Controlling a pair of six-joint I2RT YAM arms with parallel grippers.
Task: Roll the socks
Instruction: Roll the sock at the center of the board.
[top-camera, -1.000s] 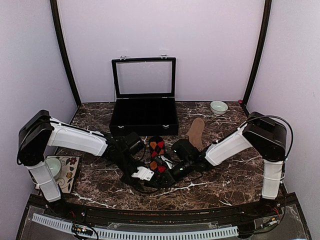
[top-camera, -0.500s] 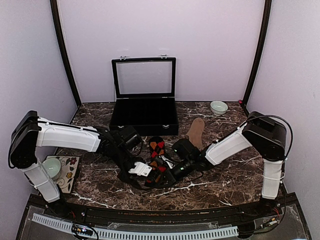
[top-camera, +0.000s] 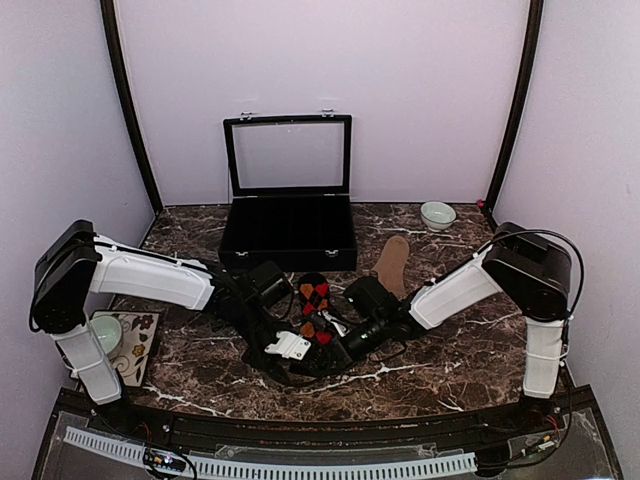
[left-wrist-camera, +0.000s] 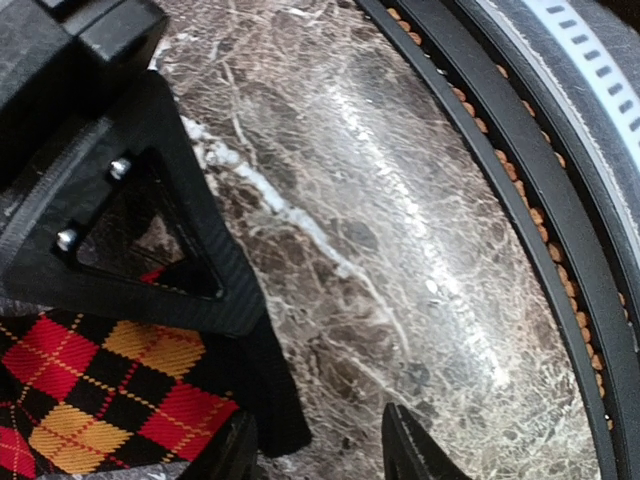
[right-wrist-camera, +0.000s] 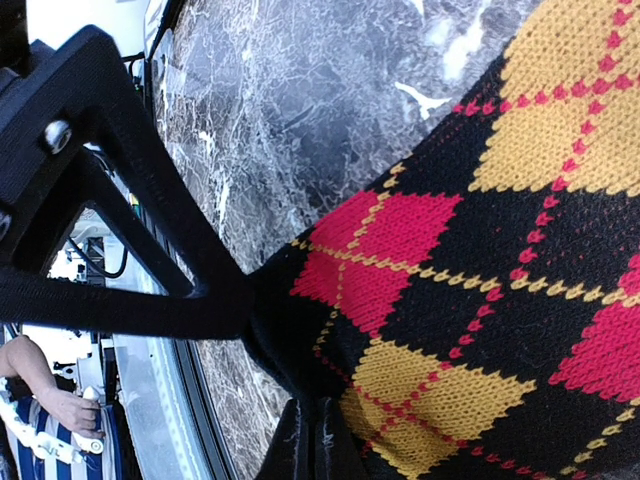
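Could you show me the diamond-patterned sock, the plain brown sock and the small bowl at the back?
argyle sock (top-camera: 315, 294), top view, its far end
tan sock (top-camera: 392, 264), top view, its middle
pale bowl (top-camera: 437, 222), top view, its near wall

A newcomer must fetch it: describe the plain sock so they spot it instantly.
Start at the open black case at the back of the marble table. Off its front right corner lies the tan sock. Unlike the argyle sock nearer the front, it is plain brown.
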